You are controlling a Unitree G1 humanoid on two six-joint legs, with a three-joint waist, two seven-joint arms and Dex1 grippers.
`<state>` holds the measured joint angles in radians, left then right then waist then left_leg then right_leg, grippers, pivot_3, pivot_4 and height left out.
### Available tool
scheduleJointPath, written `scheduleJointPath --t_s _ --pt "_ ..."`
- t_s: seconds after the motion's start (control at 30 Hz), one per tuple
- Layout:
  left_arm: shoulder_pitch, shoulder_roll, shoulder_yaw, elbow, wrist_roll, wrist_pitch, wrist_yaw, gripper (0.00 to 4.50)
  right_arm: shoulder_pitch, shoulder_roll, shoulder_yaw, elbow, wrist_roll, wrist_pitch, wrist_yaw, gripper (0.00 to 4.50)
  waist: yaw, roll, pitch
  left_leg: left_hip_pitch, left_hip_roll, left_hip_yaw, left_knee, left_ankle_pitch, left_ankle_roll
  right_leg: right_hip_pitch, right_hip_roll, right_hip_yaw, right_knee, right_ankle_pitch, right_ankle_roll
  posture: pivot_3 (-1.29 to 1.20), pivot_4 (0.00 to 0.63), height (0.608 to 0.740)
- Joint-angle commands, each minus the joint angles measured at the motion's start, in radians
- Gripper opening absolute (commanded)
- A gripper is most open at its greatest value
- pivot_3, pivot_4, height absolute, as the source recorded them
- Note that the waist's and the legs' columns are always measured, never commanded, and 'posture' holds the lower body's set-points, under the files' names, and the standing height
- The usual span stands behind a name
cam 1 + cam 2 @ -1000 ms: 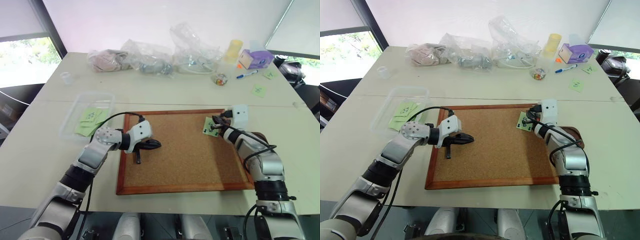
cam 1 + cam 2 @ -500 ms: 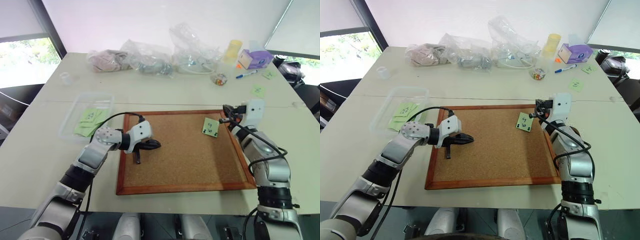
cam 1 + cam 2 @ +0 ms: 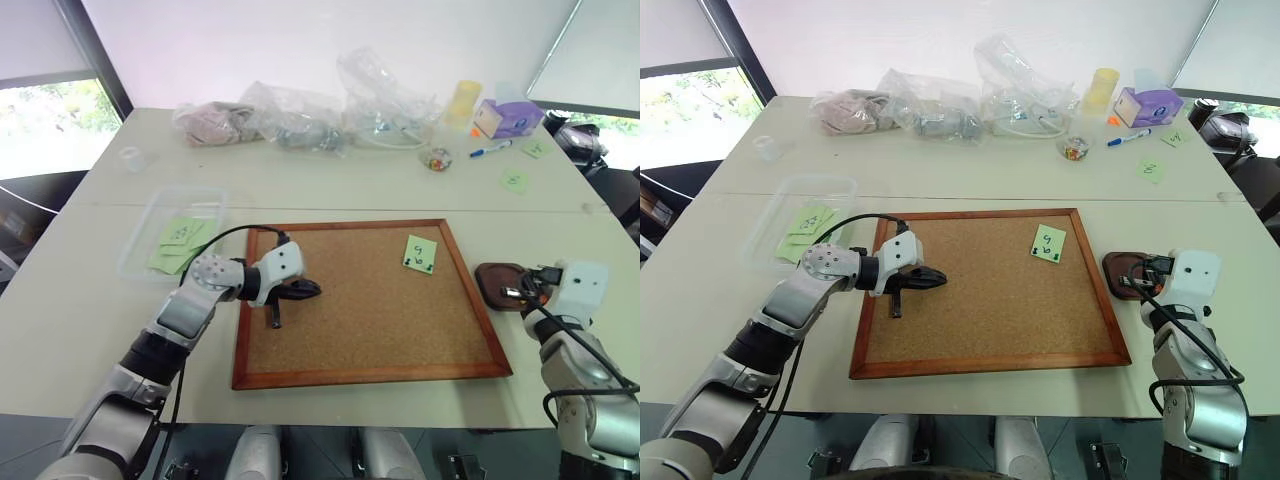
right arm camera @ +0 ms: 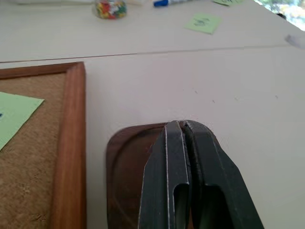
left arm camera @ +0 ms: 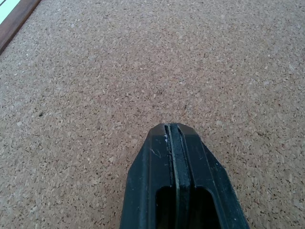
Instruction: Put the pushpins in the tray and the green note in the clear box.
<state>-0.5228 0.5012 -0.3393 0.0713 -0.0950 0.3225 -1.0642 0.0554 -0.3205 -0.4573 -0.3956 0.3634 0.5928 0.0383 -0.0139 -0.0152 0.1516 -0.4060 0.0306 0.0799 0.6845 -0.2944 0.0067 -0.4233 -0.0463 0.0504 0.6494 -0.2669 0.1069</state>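
The green note [image 3: 420, 253], marked with a black "9", lies flat on the cork board [image 3: 370, 320] near its far right corner. Small dark dots sit at its lower edge; I cannot tell whether they are pushpins. My right gripper [image 3: 504, 292] is shut and hovers over the dark brown tray [image 3: 490, 274], which sits just right of the board. Any pushpin between its fingers [image 4: 171, 157] is hidden. My left gripper [image 3: 308, 290] is shut and hangs over the board's left part, holding nothing. The clear box [image 3: 150, 225] stands left of the board with green notes inside.
Soft plastic bags [image 3: 300, 115] line the table's far edge. To their right are a small jar of coloured pins [image 3: 437, 158], a yellow cup [image 3: 465, 100], a purple box [image 3: 508, 118] and a blue marker [image 3: 493, 150]. Loose green notes [image 3: 516, 181] lie far right.
My right gripper has left the green note and swung back and right, off the cork board, to above the tray. The note stays on the board. My left arm has kept still.
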Motion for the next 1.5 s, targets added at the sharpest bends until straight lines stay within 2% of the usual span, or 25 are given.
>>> scheduleJointPath --t_s 0.03,0.4,0.5,0.73,1.3,1.5 --pt "0.003 -0.004 -0.021 0.014 0.017 0.002 -0.006 0.00 -0.011 0.020 -0.058 -0.045 0.041 0.021 -0.027 0.03 0.002 0.000 0.000 0.000 0.000 0.000 0.000 0.000 0.000 0.000 0.000 0.000 0.000 0.000 0.000 0.00 0.150 0.737" --pt "-0.001 -0.010 -0.024 0.027 0.020 -0.009 -0.009 0.00 -0.042 0.041 -0.092 -0.012 0.111 0.071 -0.037 0.03 0.002 0.001 0.000 0.000 0.000 0.000 0.000 0.000 0.000 0.000 0.000 0.000 0.000 0.000 0.000 0.00 0.150 0.737" --pt "-0.001 -0.011 -0.024 0.028 0.022 -0.009 -0.008 0.00 -0.041 0.038 -0.091 -0.009 0.129 0.085 -0.032 0.87 0.002 0.001 -0.001 0.000 0.000 0.000 0.000 0.000 0.000 0.000 0.000 0.000 0.000 0.000 0.000 0.00 0.150 0.737" --pt "0.005 -0.016 -0.026 0.017 0.023 -0.008 -0.004 0.00 -0.030 0.028 -0.084 -0.003 0.117 0.089 -0.032 4.44 0.002 0.001 -0.001 0.000 0.000 0.000 0.000 0.000 0.000 0.000 0.000 0.000 0.000 0.000 0.000 0.00 0.150 0.737" --pt "0.005 -0.022 -0.024 0.017 0.028 -0.009 -0.001 0.00 -0.028 -0.005 -0.070 0.014 0.163 0.103 0.052 4.44 0.003 0.001 -0.001 0.000 0.000 0.000 0.000 0.000 0.000 0.001 0.000 0.000 -0.001 0.000 0.000 0.00 0.150 0.737" --pt "0.011 -0.017 -0.019 0.010 0.026 -0.006 0.000 0.00 -0.001 -0.091 0.065 -0.097 0.111 -0.017 0.212 4.44 0.001 0.001 -0.001 0.000 -0.001 -0.001 0.000 0.000 0.000 0.001 0.000 0.000 -0.001 0.000 0.000 0.00 0.150 0.737"
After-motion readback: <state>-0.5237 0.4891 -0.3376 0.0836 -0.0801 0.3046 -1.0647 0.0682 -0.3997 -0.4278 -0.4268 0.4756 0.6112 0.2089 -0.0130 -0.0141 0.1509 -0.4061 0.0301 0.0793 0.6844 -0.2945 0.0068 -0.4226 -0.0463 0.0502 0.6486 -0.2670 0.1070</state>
